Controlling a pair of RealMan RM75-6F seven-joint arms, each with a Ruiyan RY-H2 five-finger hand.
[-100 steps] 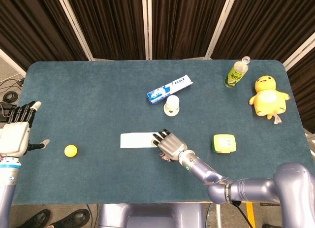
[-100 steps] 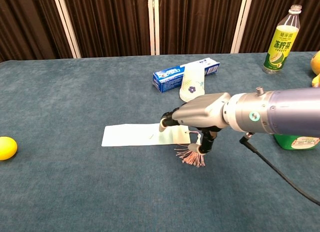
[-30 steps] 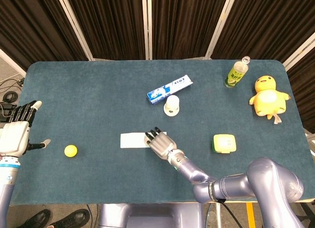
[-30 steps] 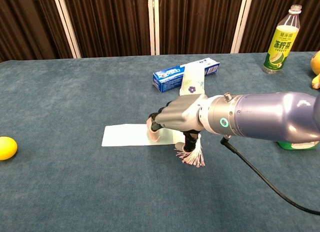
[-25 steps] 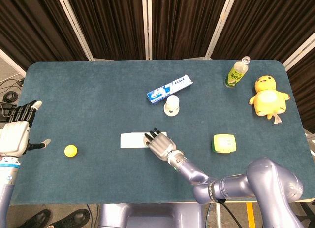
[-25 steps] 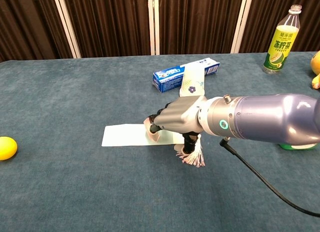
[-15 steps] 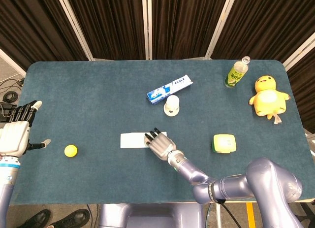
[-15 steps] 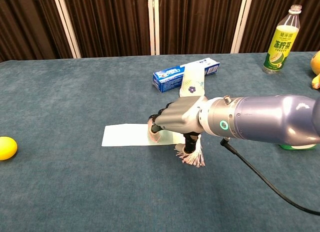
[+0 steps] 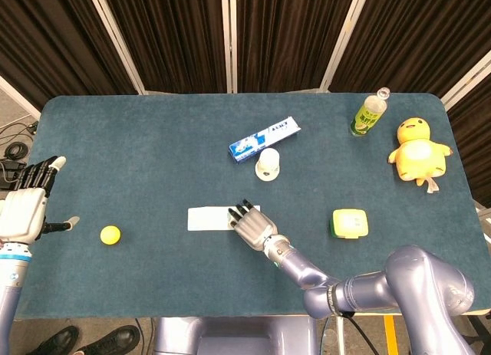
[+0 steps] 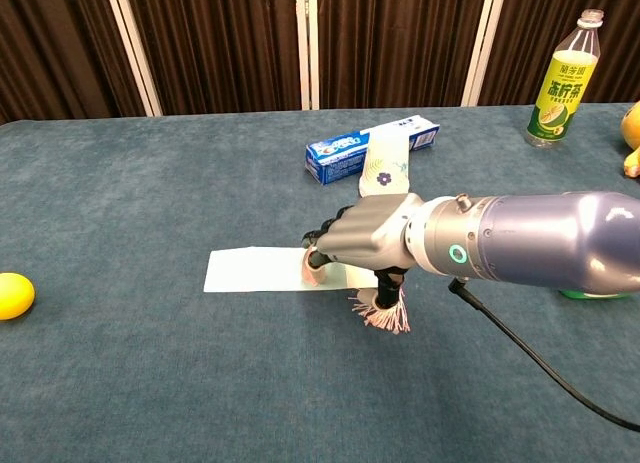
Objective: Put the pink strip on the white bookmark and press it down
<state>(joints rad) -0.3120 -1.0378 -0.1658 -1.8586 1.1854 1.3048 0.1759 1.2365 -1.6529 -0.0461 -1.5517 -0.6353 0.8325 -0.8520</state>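
Right hand (image 10: 365, 238) lies low over the right end of the white bookmark (image 10: 255, 269), which sits flat on the counter (image 9: 153, 156) with its long axis running left–right. Pink strip (image 10: 313, 272) does not show; the small pink patch is the hand's own fingertip cover, on the bookmark's right part; the fingers appear extended and lying down on it, so the hand reads as pressing, not gripping. The press direction is therefore straight down through the fingertips, and any smoothing would run along the bookmark's long axis, toward its free left end. Right hand is the only one near: left hand (image 9: 27, 205) is at the far left counter edge, well apart, fingers spread, holding nothing. Hidden: the strip, its length and its alignment to the bookmark, under the palm in both views; whether it lies flat cannot be told. A pink tassel (image 10: 383, 314) shows below the hand, just off the bookmark's right end.
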